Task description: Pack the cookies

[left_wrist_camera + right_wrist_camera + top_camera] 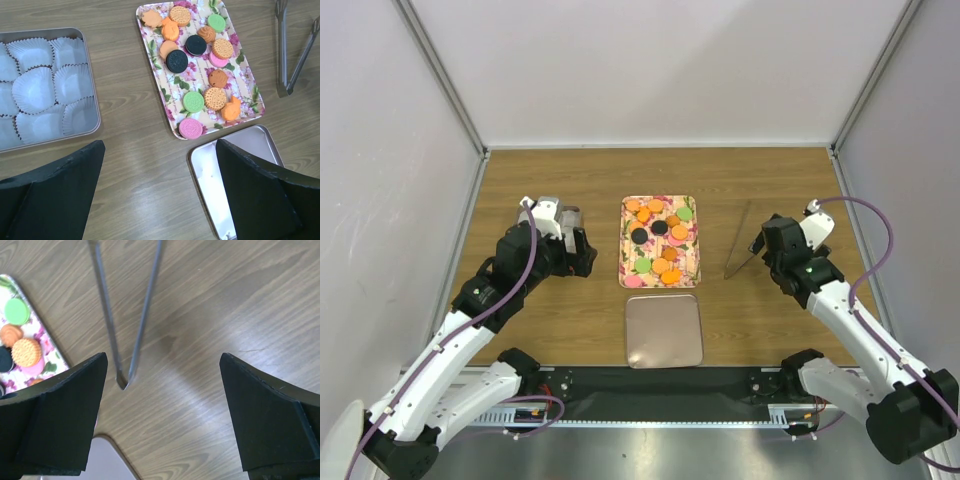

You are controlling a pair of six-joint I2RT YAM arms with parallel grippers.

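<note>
The cookies point(177, 61) lie on the floral tray point(245, 75) on the table point(130, 150). Empty left fingers point(50, 195) gape wide near it; right fingers point(50, 415) gape wide above the tongs point(146, 305), touching nothing.

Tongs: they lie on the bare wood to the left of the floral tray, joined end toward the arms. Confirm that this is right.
Not right. The tongs lie to the right of the floral tray, not to its left; the top external view shows this. The rest holds: they lie on the bare wood, joined end toward the arms.
</note>
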